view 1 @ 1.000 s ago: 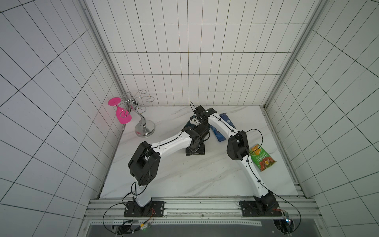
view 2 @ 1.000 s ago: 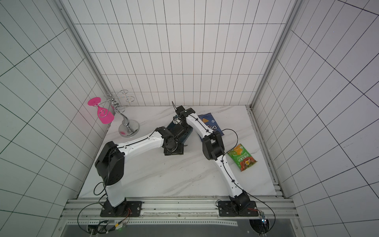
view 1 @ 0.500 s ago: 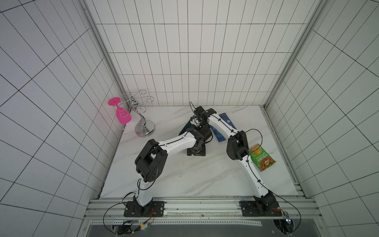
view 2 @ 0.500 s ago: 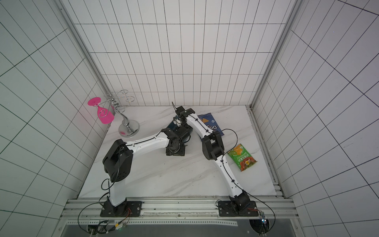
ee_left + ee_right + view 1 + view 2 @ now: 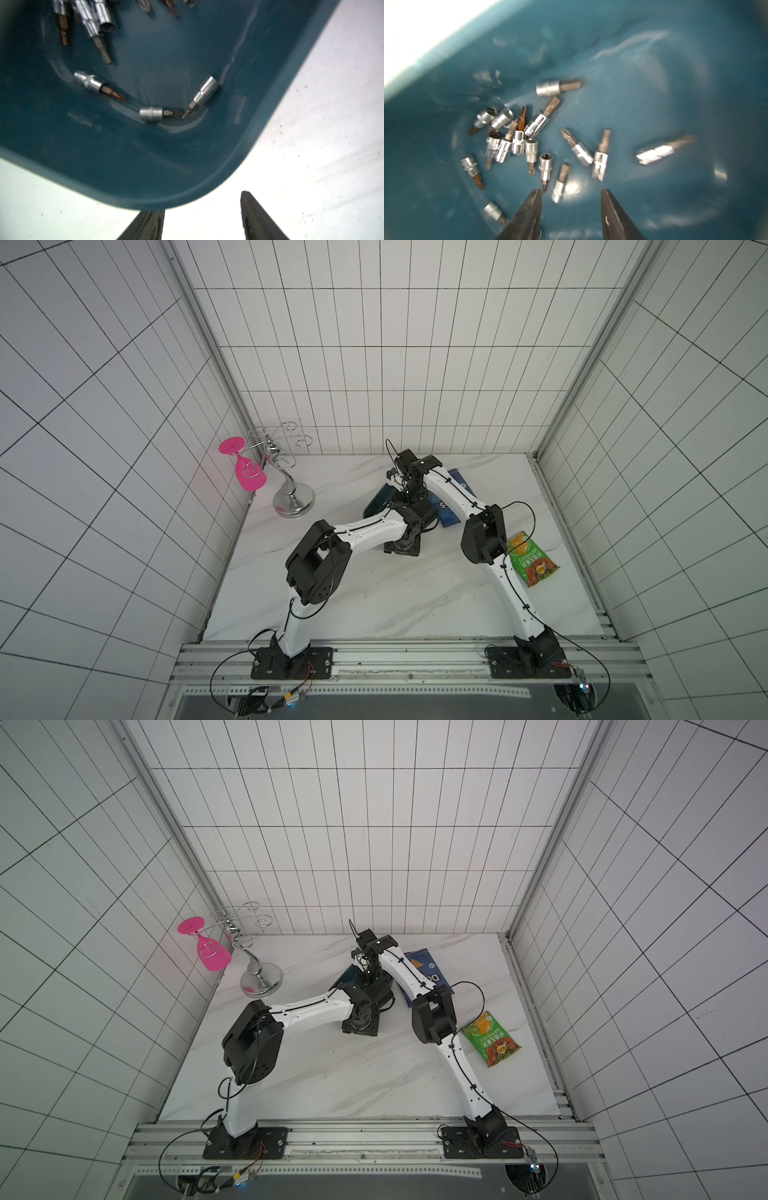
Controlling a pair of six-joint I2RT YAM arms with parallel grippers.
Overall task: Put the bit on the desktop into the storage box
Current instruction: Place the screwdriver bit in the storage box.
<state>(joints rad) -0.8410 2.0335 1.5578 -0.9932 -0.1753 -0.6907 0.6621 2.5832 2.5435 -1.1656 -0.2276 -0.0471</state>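
**Bits and box at release.** Bits [image 5: 533, 149] lay loose on the floor of the box [image 5: 654, 62], most of them in a heap. One of the bits [image 5: 664, 149] lay apart and was smeared by blur, so it was probably not yet at rest. The right gripper [image 5: 571, 190] hung inside the box above them, jaws apart and empty. The left gripper [image 5: 200, 202], also parted and empty, stood over the desktop [image 5: 311, 124] just outside a rounded corner of the box, one finger at the rim. No bit showed on the desktop in the wrist views, and the top views were too small to tell.

**Risks.** The left finger, so near the rim, could nudge or tip the box and scatter its contents. The two wrists crowded one spot and could collide on withdrawal. A right gripper lowered further could strike the heap.

**Change.** Against the frames a second before, the elbow of the left arm [image 5: 316, 560] had swung inward and forward. The right arm [image 5: 453, 489] kept its place over the box.
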